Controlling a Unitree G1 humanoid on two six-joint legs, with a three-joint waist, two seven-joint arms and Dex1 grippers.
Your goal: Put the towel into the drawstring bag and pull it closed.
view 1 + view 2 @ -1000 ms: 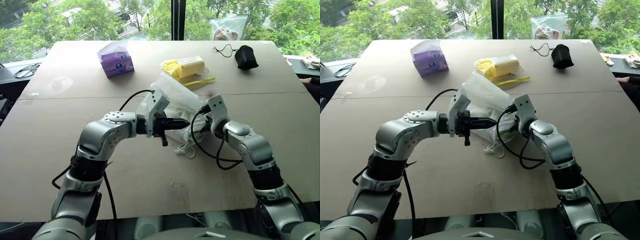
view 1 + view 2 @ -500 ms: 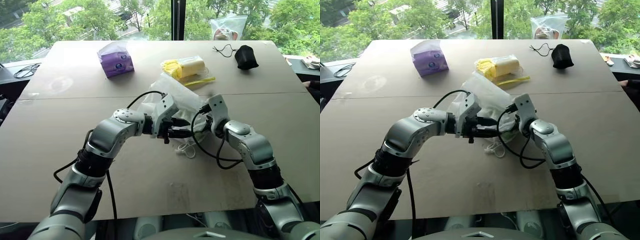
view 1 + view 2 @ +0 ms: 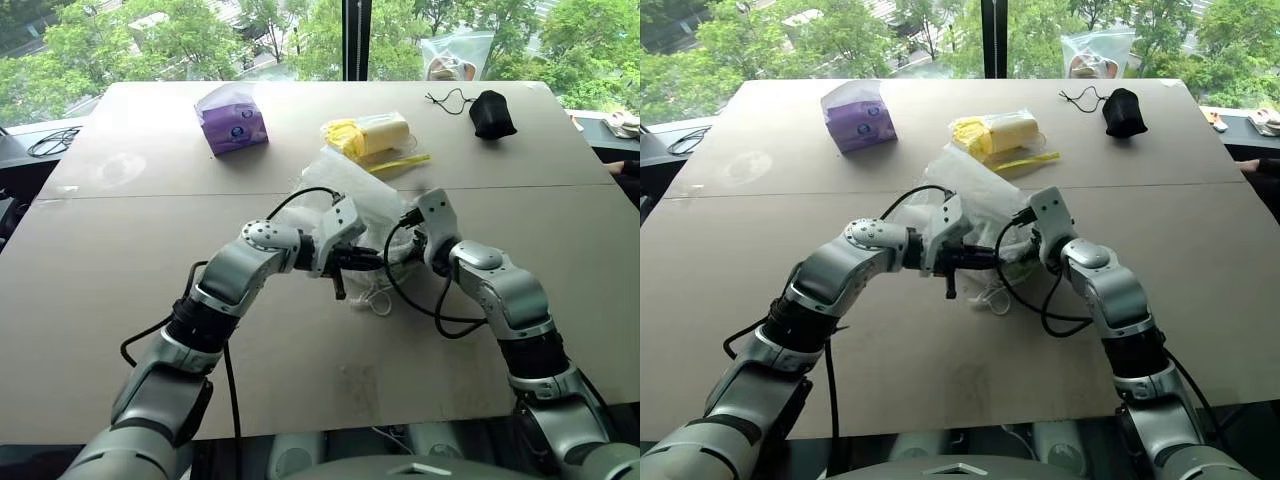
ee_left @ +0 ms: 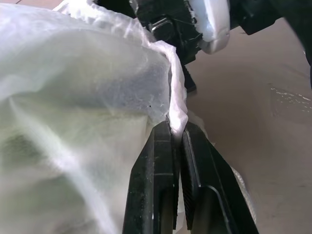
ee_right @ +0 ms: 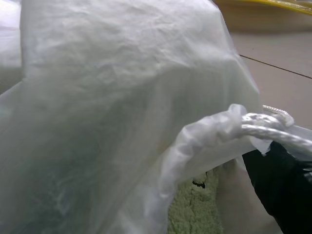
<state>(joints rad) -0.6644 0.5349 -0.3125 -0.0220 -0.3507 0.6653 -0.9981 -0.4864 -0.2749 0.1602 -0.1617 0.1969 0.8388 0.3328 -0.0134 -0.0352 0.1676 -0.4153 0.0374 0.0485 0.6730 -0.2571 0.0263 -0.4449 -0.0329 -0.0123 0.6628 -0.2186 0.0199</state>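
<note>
The white semi-sheer drawstring bag (image 3: 350,190) lies mid-table between my two arms. Its mouth faces me. My left gripper (image 4: 176,134) is shut, pinching the bag's white rim between its black fingers (image 4: 156,185). It sits at the left side of the mouth (image 3: 362,262). My right gripper (image 3: 405,245) is at the right side of the mouth, open. The gathered rim and cord (image 5: 273,129) drape over its one visible finger (image 5: 278,190). The light green towel (image 5: 195,209) shows inside the bag, just behind the rim. Loose white cords (image 3: 375,298) trail on the table below the mouth.
Behind the bag lies a clear plastic bag of yellow items (image 3: 372,138). A purple tissue pack (image 3: 232,118) sits at the back left and a black pouch with a cord (image 3: 492,113) at the back right. A seam crosses the brown table (image 3: 120,300).
My left gripper moved down a little at the bag's mouth, opened, then shut on the rim. The right arm and the bag stayed where they were.
</note>
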